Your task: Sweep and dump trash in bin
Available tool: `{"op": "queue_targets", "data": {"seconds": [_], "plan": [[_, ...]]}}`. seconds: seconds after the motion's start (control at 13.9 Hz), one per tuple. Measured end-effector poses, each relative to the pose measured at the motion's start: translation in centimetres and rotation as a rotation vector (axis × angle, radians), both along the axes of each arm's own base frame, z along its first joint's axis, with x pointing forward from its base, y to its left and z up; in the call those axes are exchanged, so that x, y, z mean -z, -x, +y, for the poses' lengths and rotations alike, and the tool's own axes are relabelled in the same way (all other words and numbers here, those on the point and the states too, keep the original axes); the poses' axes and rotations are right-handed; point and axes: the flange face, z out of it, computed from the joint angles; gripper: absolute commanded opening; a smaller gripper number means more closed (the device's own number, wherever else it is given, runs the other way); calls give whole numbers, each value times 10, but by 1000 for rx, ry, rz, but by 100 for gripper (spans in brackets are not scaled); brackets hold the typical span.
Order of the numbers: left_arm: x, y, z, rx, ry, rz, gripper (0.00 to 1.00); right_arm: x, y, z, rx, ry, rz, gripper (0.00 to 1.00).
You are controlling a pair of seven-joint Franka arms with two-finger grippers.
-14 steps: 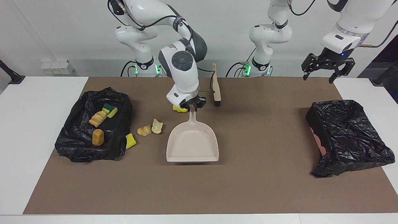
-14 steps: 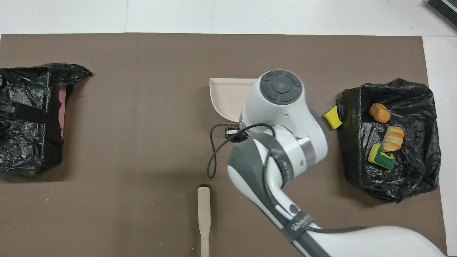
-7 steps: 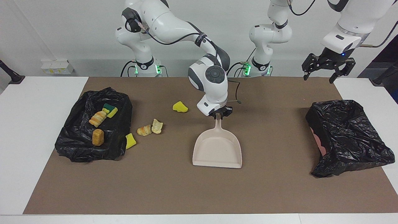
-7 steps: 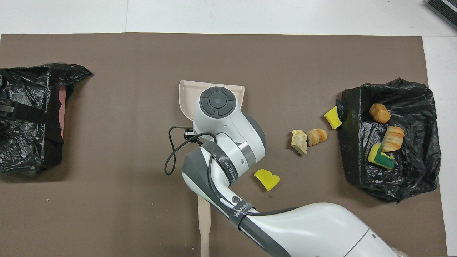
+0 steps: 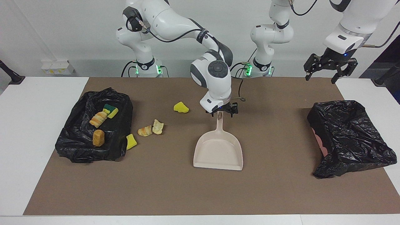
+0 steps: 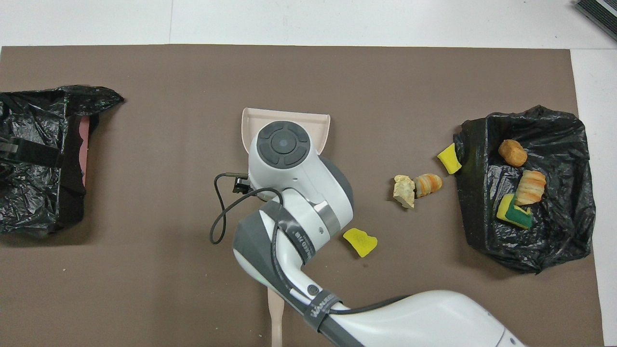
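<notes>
Four trash lumps (image 5: pixel 150 129) lie loose on the mat beside the bin (image 5: pixel 93 126) holding three more. The right hand (image 5: pixel 221 113), fingers spread, sits over the flat dustpan's (image 5: pixel 218 150) handle; next likely fetching the brush (image 6: pixel 275 313). The left hand (image 5: pixel 330 67) waits spread. Brown mat (image 5: pixel 200 187), white desk (image 5: pixel 40 125), white wall

The right arm reaches out over the mat, its right gripper (image 5: pixel 221 112) pointing straight down just above the dustpan's handle (image 5: pixel 220 120), fingers spread. The left gripper (image 5: pixel 330 67) waits aloft — fingers splayed — well apart from that dustpan.
</notes>
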Motion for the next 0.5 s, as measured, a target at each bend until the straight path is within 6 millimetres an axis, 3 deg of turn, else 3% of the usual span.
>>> {"op": "queue_targets", "data": {"seconds": [0.22,0.5], "plan": [[0,2,-3,6,-1,13,100,-20,53,18,-2,23,2,100],[6,-1,-20,34,4,-10,100,-27,124,16,9,67,17,100]]}}
